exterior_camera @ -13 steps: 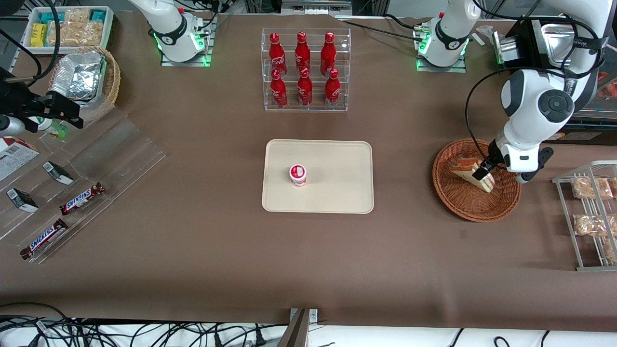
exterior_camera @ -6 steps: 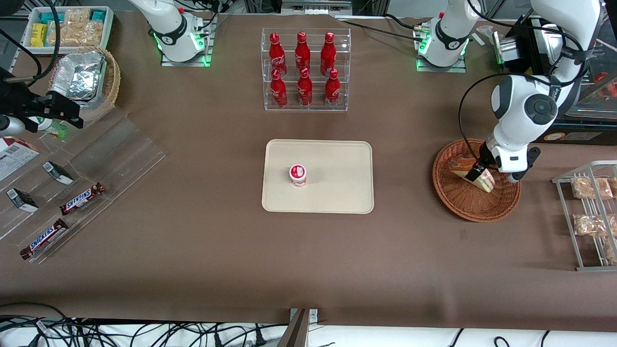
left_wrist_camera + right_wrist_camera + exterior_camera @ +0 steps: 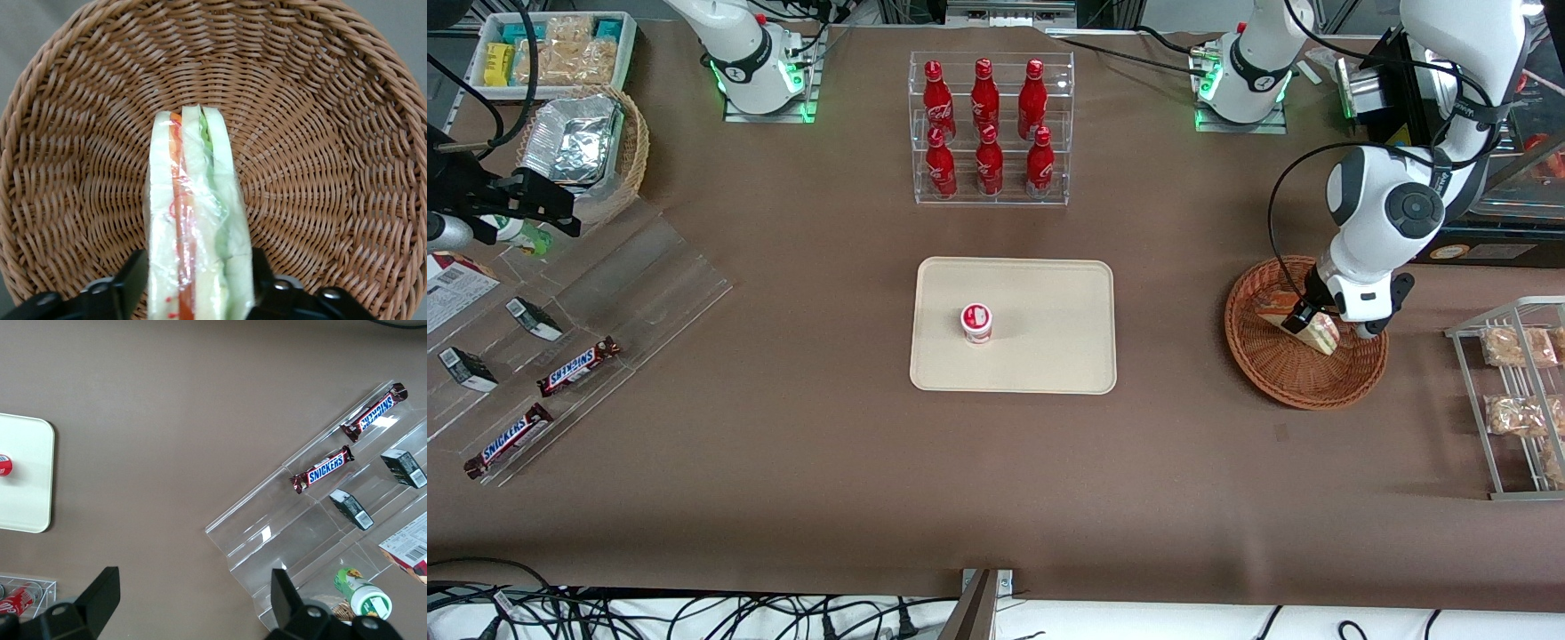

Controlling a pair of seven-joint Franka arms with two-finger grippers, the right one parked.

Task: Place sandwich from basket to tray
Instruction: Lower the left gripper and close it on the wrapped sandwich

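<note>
I have the left arm's gripper [image 3: 1303, 317] down in the basket [image 3: 1280, 378], which sits on the bench [image 3: 783, 462] toward the working arm's end. From the wrist camera I see the sandwich [image 3: 197, 233] standing on edge between the two dark fingers [image 3: 130, 280], one pressed against each bread face, so the jaws are closed on the wedge and no wider than its thickness. The layers run lengthwise away from the camera (red on one side, green on the other), with the clear wrap creased over them. Woven wicker fills the view all around the sandwich. From the front, the wedge's pale end sticks out just below the gripper, inside the rim; I cannot tell whether it rests on the weave or hangs just above it. The tray [image 3: 1049, 356] lies at mid-bench, well apart from the basket, carrying only a small red-and-white cup [image 3: 976, 323].
</note>
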